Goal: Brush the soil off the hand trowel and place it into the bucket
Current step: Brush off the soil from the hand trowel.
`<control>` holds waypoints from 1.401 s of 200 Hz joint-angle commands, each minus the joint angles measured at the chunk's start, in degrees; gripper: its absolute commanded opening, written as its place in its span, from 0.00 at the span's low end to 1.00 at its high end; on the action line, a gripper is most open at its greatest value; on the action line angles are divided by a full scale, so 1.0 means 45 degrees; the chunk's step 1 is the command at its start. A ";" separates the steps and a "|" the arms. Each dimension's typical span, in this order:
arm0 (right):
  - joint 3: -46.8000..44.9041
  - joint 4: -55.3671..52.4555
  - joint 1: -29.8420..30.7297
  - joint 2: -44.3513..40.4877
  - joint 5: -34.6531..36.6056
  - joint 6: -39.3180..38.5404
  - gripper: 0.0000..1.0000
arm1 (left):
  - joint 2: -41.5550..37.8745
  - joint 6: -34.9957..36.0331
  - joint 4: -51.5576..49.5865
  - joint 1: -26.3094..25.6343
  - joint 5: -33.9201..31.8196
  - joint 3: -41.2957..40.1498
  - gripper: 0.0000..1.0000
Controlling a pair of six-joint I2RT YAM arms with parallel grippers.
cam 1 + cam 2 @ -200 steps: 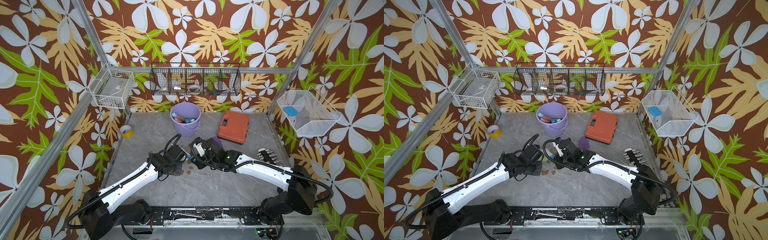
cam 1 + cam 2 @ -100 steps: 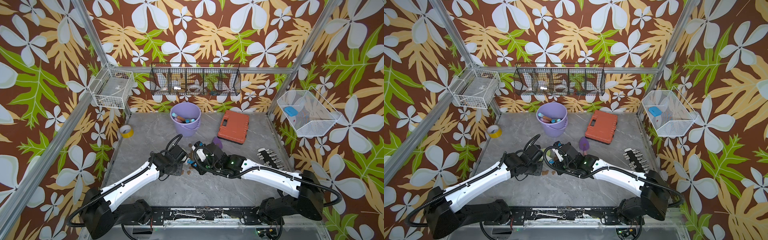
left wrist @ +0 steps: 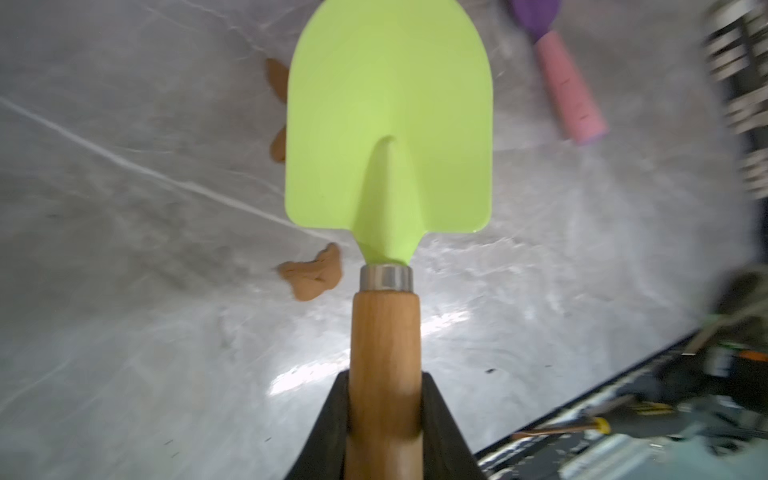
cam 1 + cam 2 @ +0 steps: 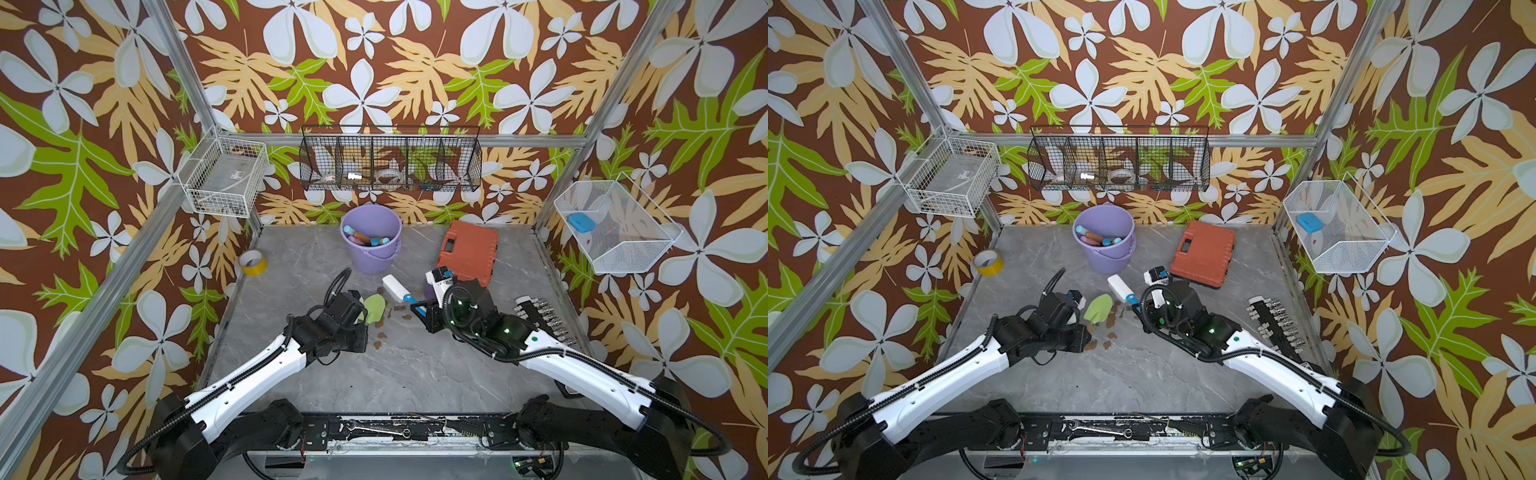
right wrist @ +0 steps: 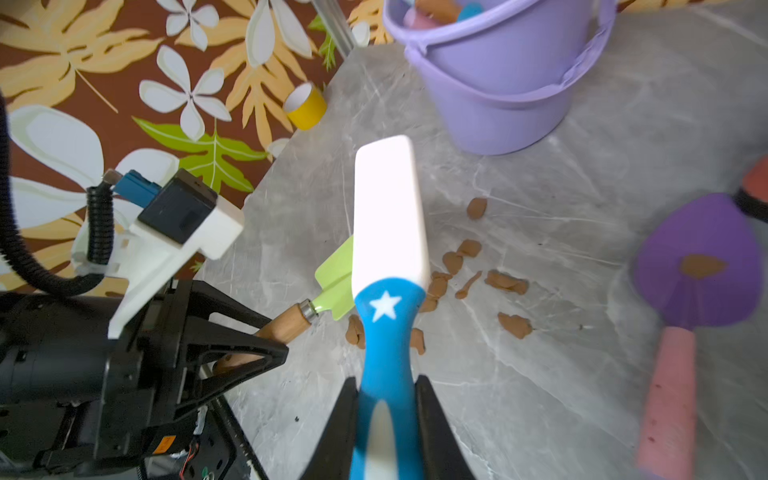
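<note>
Green trowel (image 3: pixel 388 124) sits above the tabletop (image 4: pixel 395 374) in front of the bucket (image 4: pixel 370 262), long axis back-right, blade tip toward the brush (image 5: pixel 388 216). Left gripper (image 3: pixel 384 388) is clamped on its wooden handle, right gripper (image 5: pixel 386 392) is clamped on the brush handle. The soil (image 5: pixel 505 282) lies underneath.

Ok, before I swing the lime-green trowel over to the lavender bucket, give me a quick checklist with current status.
1. Left gripper shut on the wooden handle of the lime-green-bladed hand trowel: ok.
2. Visible blade face free of the brown putty-like soil blobs: ok. Underside: cannot tell.
3. Right gripper shut on the blue-and-white plastic brush: ok.
4. Brush clear of the route to the bucket: cannot tell; its white head sits close beside that line.
5. Round lavender plastic bucket upright, mouth open: ok.
6. Room inside the bucket: probably ok, though several tool handles already stand in it.
</note>
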 commanded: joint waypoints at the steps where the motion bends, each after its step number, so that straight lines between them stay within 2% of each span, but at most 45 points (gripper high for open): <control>1: -0.1090 0.1042 -0.0016 -0.1215 0.1680 0.0532 0.00 | -0.1125 -0.2376 0.5563 0.1510 0.5252 -0.1349 0.00; 15: -0.1767 0.1106 -0.0089 -0.1795 0.2015 0.0801 0.00 | -0.1778 -0.4177 0.8033 0.2482 0.7178 -0.2327 0.00; 32: -0.2331 0.1170 -0.0483 -0.2149 0.1541 0.1609 0.00 | -0.2120 -0.5532 0.9609 0.3009 0.8170 -0.2944 0.00; 48: -0.3225 0.2262 -0.1191 -0.2338 -0.0116 0.2669 0.00 | -0.2280 -0.6616 1.0877 0.3165 0.8670 -0.3516 0.00; 70: -0.4523 0.5011 -0.1582 -0.2421 -0.2009 0.4206 0.00 | -0.2338 -0.9741 1.4903 0.3477 0.9254 -0.4974 0.00; 88: -0.4873 0.6343 -0.1577 -0.2338 -0.2739 0.4995 0.00 | -0.2228 -1.2245 1.8545 0.3776 0.9257 -0.6157 0.00; 107: -0.5036 0.7313 -0.1582 -0.2571 -0.3007 0.5610 0.00 | -0.1994 -1.3452 2.0597 0.3889 0.9098 -0.6749 0.00; 144: -0.4847 0.8493 -0.1587 -0.2858 -0.3480 0.6330 0.00 | -0.1888 -1.3763 2.1123 0.3875 0.8694 -0.7160 0.00; 205: -0.3875 0.8350 -0.1083 -0.2429 -0.3817 0.5693 0.00 | -0.1494 -1.3835 2.1502 0.3887 0.8720 -0.7239 0.00; 246: -0.3104 0.8044 -0.0431 -0.1507 -0.3707 0.5012 0.00 | -0.1286 -1.3768 2.1531 0.3889 0.8782 -0.7217 0.00; 280: -0.3845 0.8146 -0.0434 -0.0540 -0.3542 0.5047 0.00 | -0.1365 -1.3745 2.1479 0.3928 0.8857 -0.7170 0.00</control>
